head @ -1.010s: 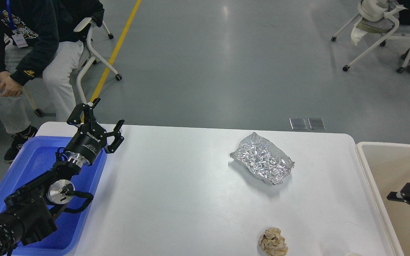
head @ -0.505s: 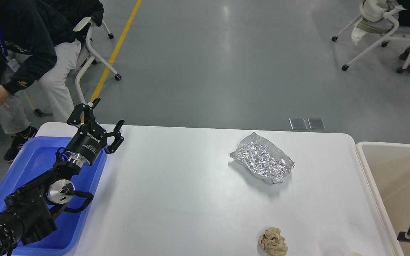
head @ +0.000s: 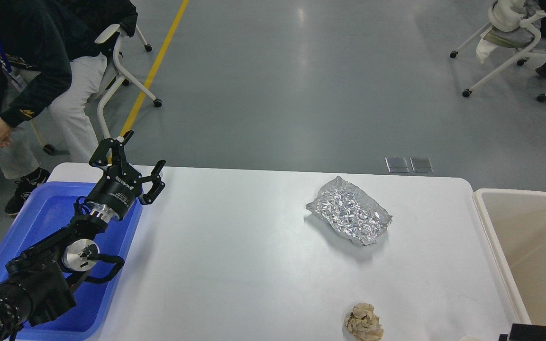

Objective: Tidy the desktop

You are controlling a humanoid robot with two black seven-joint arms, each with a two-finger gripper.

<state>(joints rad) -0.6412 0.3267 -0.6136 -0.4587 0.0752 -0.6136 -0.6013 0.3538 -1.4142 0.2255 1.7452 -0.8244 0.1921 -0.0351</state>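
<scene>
Left claw (head: 133, 156), fingers spread, empty, hangs mid-left over far corner of blue tub (head: 40, 222). White counter (head: 235, 255) fills lower centre. Crumpled foil (head: 349, 210) right of centre; brown paper wad (head: 363, 322) at bottom edge. Beige bin (head: 491, 222) far right. Right claw: dark fragment at bottom right, state unreadable.

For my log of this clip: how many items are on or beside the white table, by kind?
Crumpled foil: 1
Crumpled paper ball: 1
Blue tub: 1
Beige bin: 1
Total: 4, only the first two loose on the desktop.
</scene>
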